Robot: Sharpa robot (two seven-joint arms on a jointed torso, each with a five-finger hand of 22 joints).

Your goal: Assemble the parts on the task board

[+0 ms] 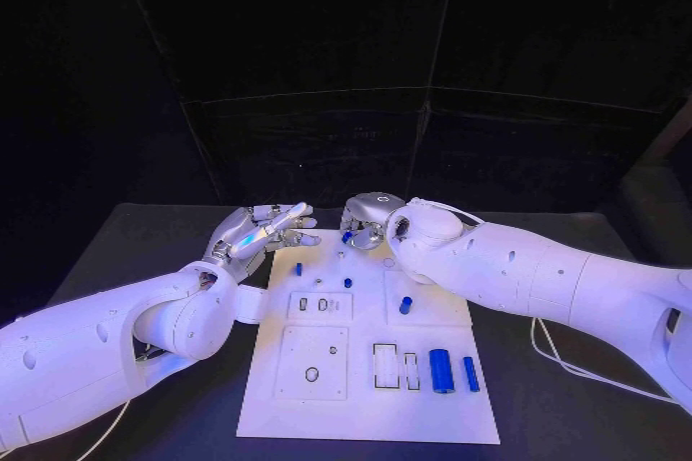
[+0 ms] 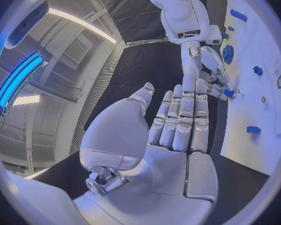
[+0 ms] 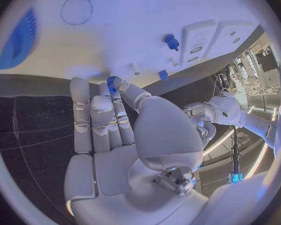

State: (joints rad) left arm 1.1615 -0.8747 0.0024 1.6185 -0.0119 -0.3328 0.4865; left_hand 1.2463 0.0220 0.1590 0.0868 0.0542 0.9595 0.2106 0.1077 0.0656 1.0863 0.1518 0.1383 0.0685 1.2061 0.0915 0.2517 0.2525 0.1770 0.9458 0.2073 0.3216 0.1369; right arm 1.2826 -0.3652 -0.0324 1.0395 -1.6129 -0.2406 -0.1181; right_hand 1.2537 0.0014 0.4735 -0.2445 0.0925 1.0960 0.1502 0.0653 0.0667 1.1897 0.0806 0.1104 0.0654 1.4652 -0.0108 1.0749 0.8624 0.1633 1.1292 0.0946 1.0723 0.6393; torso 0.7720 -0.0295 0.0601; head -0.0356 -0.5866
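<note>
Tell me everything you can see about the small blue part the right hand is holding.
The small blue part is a short, stubby piece, plastic by the look of it. The right hand pinches it at its fingertips, just above the far end of the white task board. In the head view it shows as a speck of blue under the hand. The fingers hide much of it, so its exact shape and tilt cannot be told.

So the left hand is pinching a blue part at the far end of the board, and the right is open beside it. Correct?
No, the hands are swapped. The right hand pinches the blue part between thumb and fingertip over the board's far end, as the right wrist view shows. The left hand is the open one beside it, holding nothing.
</note>
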